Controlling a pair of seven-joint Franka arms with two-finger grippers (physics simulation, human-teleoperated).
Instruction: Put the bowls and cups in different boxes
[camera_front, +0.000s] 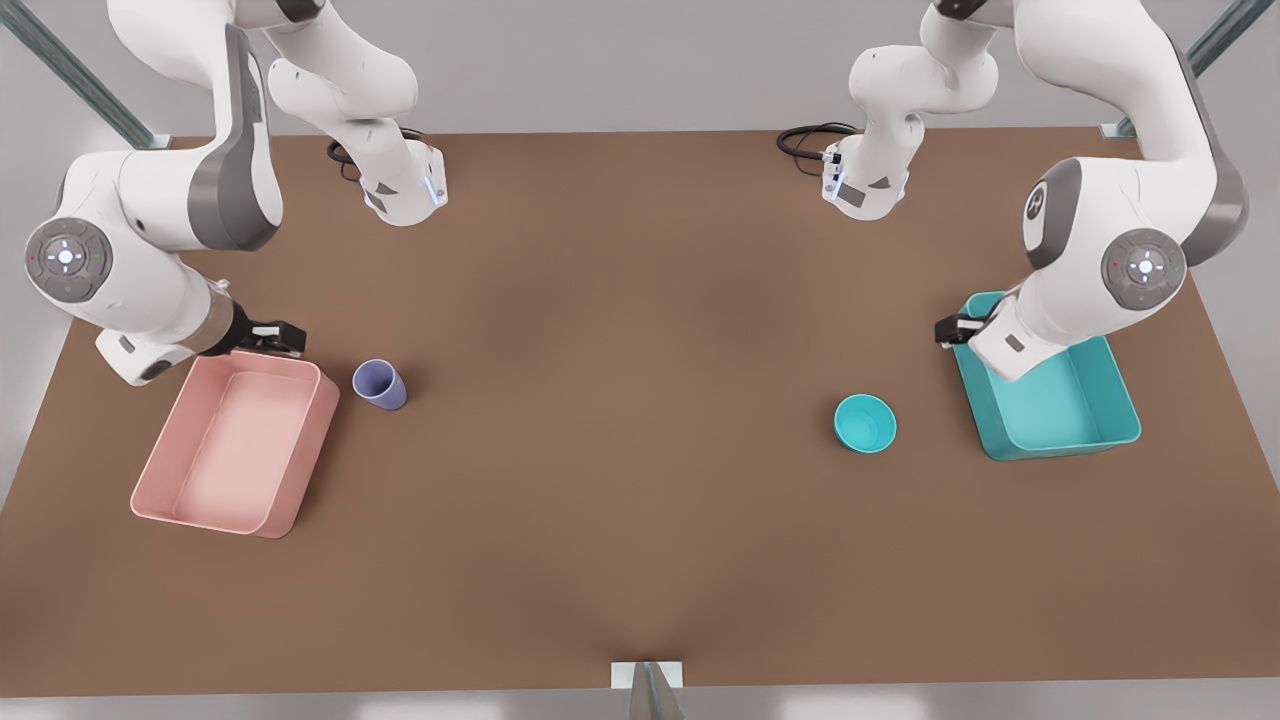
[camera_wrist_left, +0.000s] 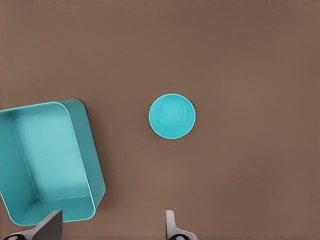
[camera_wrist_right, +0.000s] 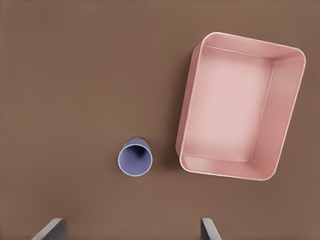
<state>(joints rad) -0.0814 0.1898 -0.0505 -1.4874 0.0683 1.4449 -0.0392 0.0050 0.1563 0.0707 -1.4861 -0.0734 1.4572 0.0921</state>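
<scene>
A smooth brown worktop (camera_front: 620, 420) is carrying everything under a pale grey wall. A rounded pink box (camera_front: 236, 443) is sitting at the front view's left with a tapered lavender cup (camera_front: 380, 384) just beside it. A shallow teal bowl (camera_front: 865, 422) is standing near the teal box (camera_front: 1050, 400) at right. The left claw (camera_front: 955, 329) is hovering over the teal box's far corner, fingers spread; the right claw (camera_front: 278, 338) is hanging released by the pink box's far rim.

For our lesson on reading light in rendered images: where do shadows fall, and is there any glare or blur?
Front view: soft, even light; the cup and bowl cast only faint shadows on the table, with no glare. Left wrist view: the teal box throws a thin dark edge; the left claw is cut off at the frame's edge. Right wrist view: the pink box looks sharp throughout.
</scene>
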